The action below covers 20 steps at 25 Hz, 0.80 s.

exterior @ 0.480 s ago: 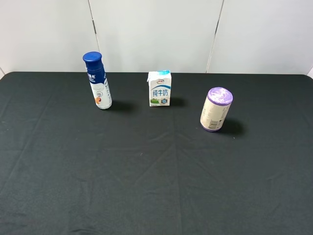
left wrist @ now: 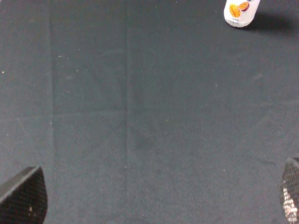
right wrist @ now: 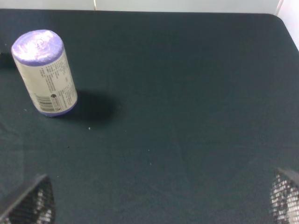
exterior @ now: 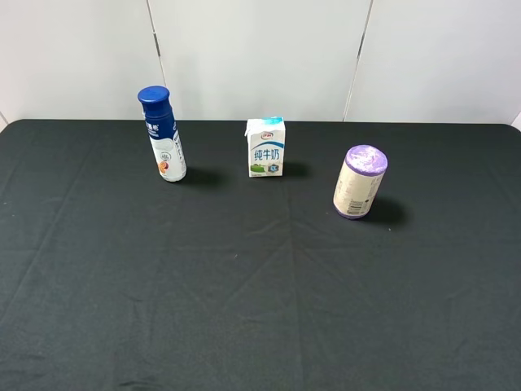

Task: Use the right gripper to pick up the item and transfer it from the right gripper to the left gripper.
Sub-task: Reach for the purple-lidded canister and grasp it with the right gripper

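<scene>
The item [exterior: 360,182], a stubby cream-white bottle with a lilac cap and base rim, stands upright on the right side of the black table. The right wrist view shows the item [right wrist: 45,72] well ahead of my right gripper [right wrist: 159,205], whose two fingertips [right wrist: 29,205] are spread wide with only cloth between them. My left gripper [left wrist: 154,200] is open too, its fingertips [left wrist: 23,200] far apart over bare cloth. Neither arm appears in the exterior high view.
A tall blue-capped white bottle [exterior: 164,137] stands at the back left; its base [left wrist: 239,12] shows in the left wrist view. A small milk carton [exterior: 266,147] stands at the back centre. The black table cloth [exterior: 244,285] ends at a white wall.
</scene>
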{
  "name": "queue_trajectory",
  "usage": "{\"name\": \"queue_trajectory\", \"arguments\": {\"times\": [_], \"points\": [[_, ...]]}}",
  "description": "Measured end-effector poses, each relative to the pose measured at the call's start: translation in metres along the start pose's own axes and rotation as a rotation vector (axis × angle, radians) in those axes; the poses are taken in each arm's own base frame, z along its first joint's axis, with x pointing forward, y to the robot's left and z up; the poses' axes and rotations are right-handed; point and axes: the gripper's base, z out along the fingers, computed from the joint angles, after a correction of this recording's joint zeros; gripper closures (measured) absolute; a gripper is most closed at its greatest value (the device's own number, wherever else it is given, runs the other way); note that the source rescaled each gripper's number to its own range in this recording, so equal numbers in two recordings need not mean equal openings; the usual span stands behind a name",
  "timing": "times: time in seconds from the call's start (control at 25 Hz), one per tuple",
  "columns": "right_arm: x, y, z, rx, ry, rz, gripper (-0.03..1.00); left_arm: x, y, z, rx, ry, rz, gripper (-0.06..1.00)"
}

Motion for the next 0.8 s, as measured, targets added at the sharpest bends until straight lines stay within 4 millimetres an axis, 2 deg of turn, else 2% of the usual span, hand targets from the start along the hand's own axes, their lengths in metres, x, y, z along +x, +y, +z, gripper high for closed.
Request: {"name": "queue_trajectory", "arguments": {"times": [0.32,0.44,0.56,0.8], "points": [[0.000,0.000,0.000,0.000,0.000,0.000,-0.03,0.000,0.000,0.000,0.000,0.000,0.000,-0.06],[-0.006,0.000,-0.005,0.000,-0.011,0.001,-0.03,0.000,0.000,0.000,0.000,0.000,0.000,-0.06],[-0.024,0.000,-0.007,-0.002,0.004,0.002,-0.03,0.000,0.000,0.000,0.000,0.000,0.000,-0.06],[-0.073,0.005,0.007,-0.040,0.106,-0.014,-0.03,0.000,0.000,0.000,0.000,0.000,0.000,-0.06]]}}
